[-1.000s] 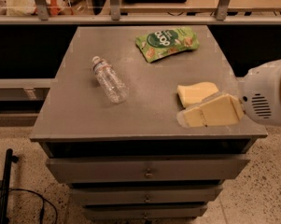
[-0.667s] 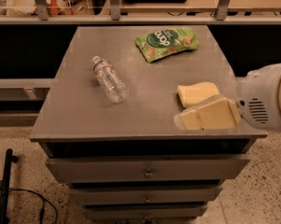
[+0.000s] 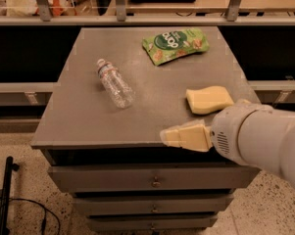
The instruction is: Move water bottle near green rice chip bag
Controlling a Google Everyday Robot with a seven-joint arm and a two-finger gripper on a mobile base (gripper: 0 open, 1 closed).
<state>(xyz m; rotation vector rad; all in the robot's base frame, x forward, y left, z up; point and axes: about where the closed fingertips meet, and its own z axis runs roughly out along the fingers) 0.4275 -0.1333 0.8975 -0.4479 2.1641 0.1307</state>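
Your pincer hangs at the near edge of the tabletop, right of centre, its tip pointing left. You cannot tell whether it is released or clenched, and nothing shows in it. Its white arm is cut off at the right border. Just beyond it lies the yellow sponge. The water bottle lies on its side left of centre, well apart from the pincer. Its long axis runs diagonally, white cap toward the far left and base toward the near right; the writing on its red-and-white band is too small to read. The green rice chip bag lies flat near the far edge, and the white letters on its dark round logo are not clearly readable.
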